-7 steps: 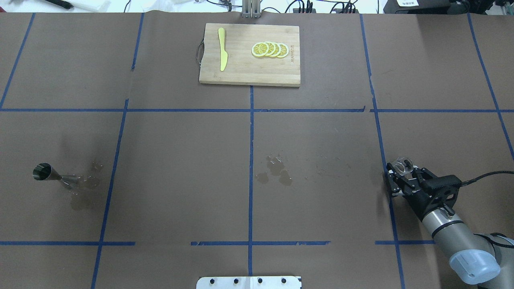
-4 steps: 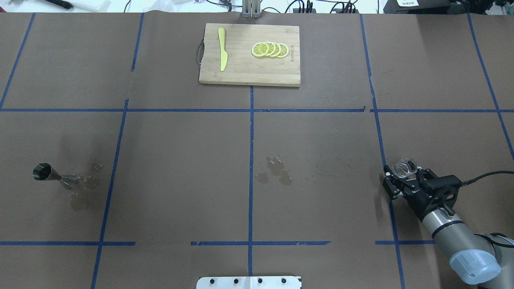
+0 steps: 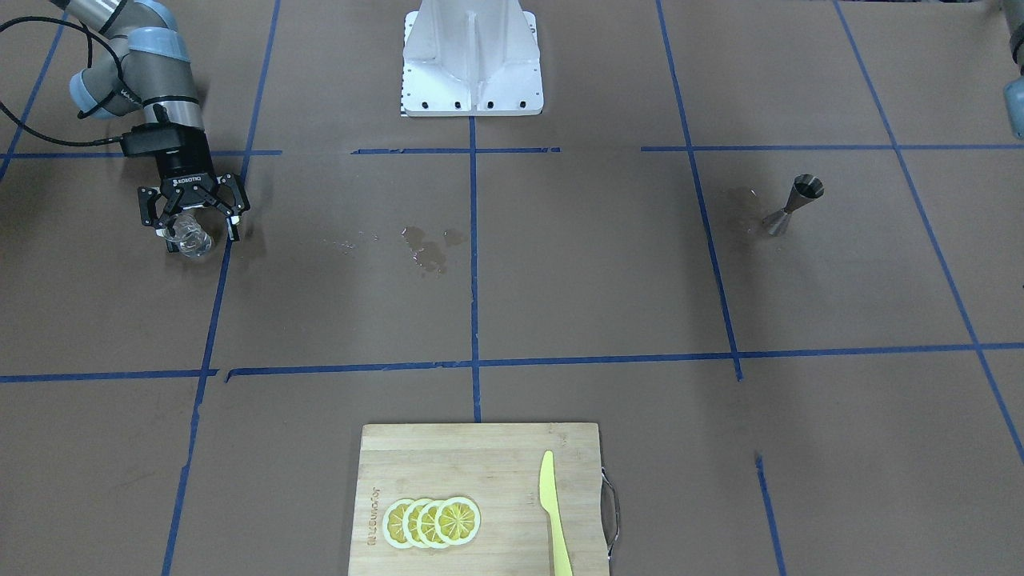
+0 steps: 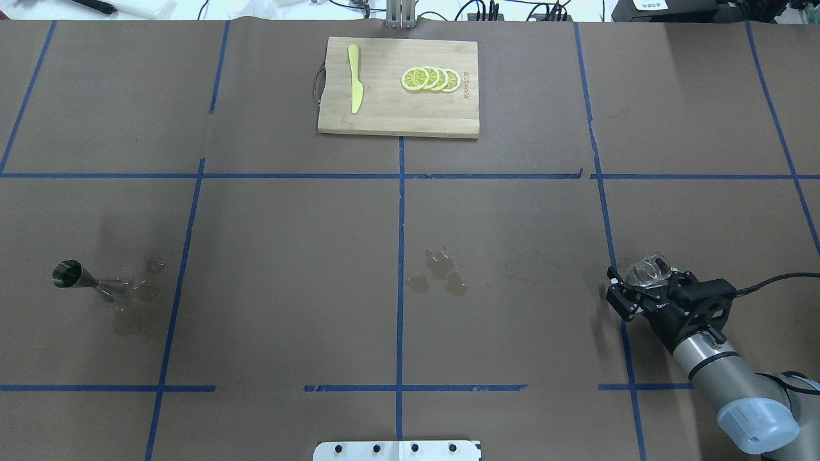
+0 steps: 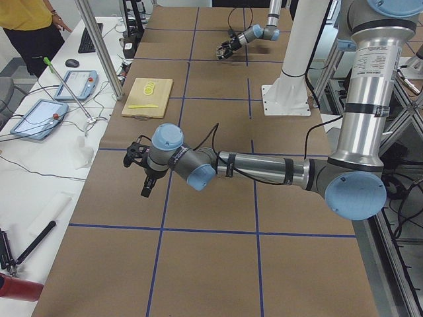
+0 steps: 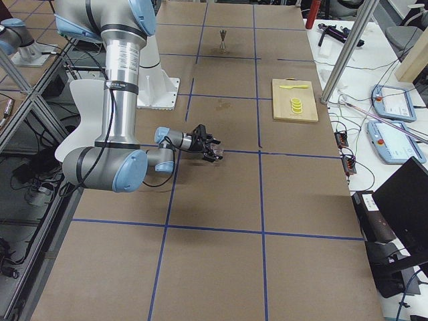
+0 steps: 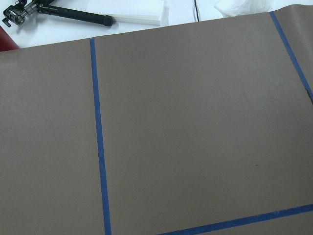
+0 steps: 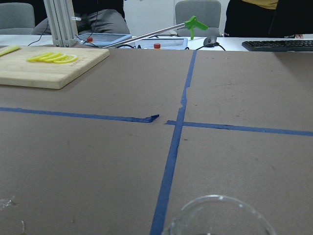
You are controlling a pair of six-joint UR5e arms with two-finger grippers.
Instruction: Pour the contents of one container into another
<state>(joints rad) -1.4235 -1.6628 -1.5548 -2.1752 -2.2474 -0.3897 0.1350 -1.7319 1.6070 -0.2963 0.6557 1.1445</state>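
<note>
Tabletop (image 4: 500,218): brown paper, blue tape grid, wet patches (image 4: 442,272) at frame centre and by the jigger. Cutting board (image 4: 397,109) with lemon slices and knife at top centre, out of my path.

My right end effector (image 4: 640,289), lower right of the overhead frame, is opening around the glass (image 4: 648,270), low over the tabletop. Jigger (image 4: 80,278) sits far left, looks upright. Backing away from the glass next.

Plan: leave the glass standing on the table, draw the open gripper back; the jigger mouth is narrow and the jigger looks tippy.

Left end effector: open, held well above the tabletop.
</note>
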